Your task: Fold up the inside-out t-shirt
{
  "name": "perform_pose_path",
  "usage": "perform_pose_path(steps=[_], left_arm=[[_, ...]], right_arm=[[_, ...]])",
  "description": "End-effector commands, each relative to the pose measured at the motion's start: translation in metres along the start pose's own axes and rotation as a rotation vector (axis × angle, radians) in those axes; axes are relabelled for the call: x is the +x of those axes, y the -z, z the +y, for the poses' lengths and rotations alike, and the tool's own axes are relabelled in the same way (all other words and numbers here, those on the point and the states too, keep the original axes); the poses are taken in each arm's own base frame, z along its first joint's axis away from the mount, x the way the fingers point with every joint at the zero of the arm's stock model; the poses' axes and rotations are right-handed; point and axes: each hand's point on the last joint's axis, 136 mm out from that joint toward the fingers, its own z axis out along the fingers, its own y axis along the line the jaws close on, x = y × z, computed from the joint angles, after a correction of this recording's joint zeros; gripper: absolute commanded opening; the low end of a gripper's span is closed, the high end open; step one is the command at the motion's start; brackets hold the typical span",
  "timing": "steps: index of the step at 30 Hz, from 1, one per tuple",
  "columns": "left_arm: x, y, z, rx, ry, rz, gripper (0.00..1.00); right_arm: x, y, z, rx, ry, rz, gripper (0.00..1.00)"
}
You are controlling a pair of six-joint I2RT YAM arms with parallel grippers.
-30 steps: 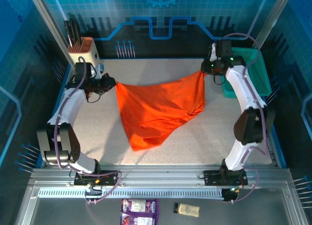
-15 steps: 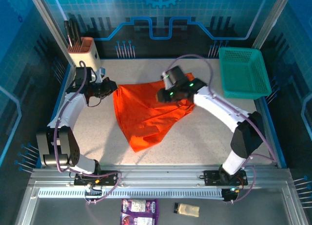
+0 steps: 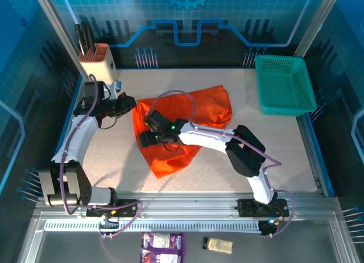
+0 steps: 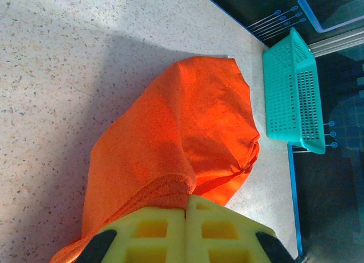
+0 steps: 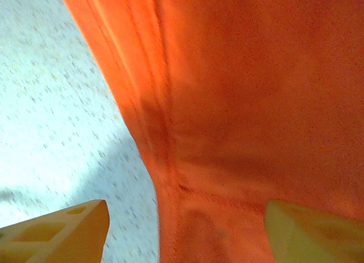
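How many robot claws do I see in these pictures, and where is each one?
2. The left claw is shut on the left edge of the t-shirt. The right claw hangs open over its left half.

Orange t-shirt [image 3: 193,112] bunched, crumpled at table centre.

T-shirt [image 3: 211,105] central on the table [image 3: 284,155], basket [image 3: 282,83] at far right corner — holder [image 3: 95,57] at far left corner
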Motion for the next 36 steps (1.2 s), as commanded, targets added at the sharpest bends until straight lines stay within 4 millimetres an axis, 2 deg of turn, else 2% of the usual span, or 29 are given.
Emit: perform_pose_path(steps=[1,5,12,17,20,25,29,32,36], left_arm=[[0.009,0.007,-0.004,0.028,0.008,0.017,0.0],[0.01,0.009,-0.007,0.034,0.003,0.008,0.0],[0.009,0.014,-0.012,0.042,-0.005,-0.004,0.0],[0.008,0.016,-0.013,0.032,-0.016,-0.007,0.0],[0.007,0.017,-0.011,0.015,-0.028,-0.011,0.0],[0.006,0.014,-0.006,-0.001,-0.028,-0.01,0.0],[0.006,0.011,-0.002,-0.01,-0.021,-0.008,0.0],[0.009,0.008,0.005,-0.026,-0.014,0.005,0.0],[0.012,0.004,0.013,-0.044,-0.001,0.007,0.0]], right_arm=[[-0.021,-0.009,0.019,0.005,-0.006,-0.107,0.76],[-0.021,-0.023,0.012,0.051,-0.013,-0.112,0.76],[-0.013,-0.047,0.006,0.078,-0.006,-0.086,0.69],[-0.004,-0.049,-0.002,0.108,-0.007,-0.069,0.55],[-0.001,-0.039,-0.008,0.114,-0.01,-0.076,0.47],[0.003,-0.021,-0.014,0.115,-0.002,-0.084,0.17],[0.0,0.0,-0.018,0.118,0.014,-0.095,0.0],[-0.007,0.03,-0.031,0.141,0.017,-0.107,0.0],[-0.023,0.086,-0.063,0.188,-0.002,-0.137,0.0]])
